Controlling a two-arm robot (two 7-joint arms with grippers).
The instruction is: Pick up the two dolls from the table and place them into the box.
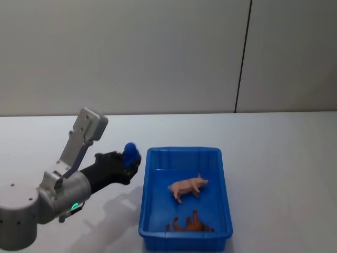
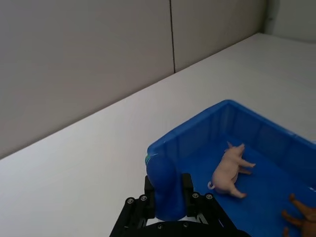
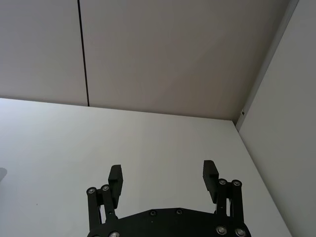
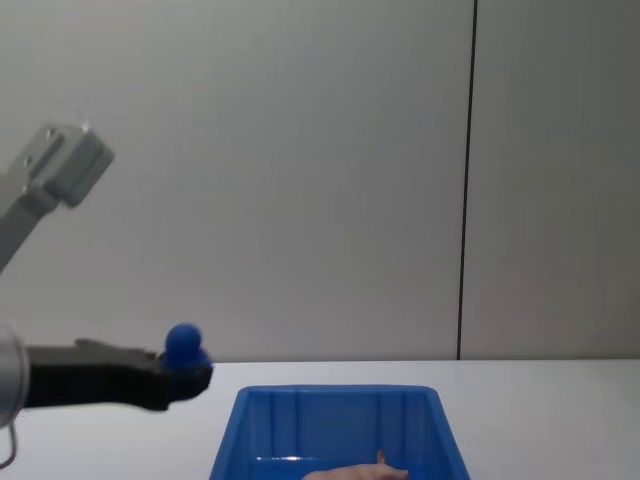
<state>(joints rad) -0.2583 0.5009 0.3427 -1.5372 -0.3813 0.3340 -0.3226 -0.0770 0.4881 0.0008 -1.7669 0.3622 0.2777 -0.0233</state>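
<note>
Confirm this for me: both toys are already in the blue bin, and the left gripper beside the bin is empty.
One part is wrong. The left gripper is not empty: the left wrist view shows its fingers closed on a small blue object. The rest holds: the head view shows the pink pig and the brown animal inside the blue bin.

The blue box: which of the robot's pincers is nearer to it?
Left. The left pincer hovers just off the blue box's left rim, shut on a small blue object. The right pincer hangs open over bare table, no box near it.

no readable text, labels or numbers anywhere
</note>
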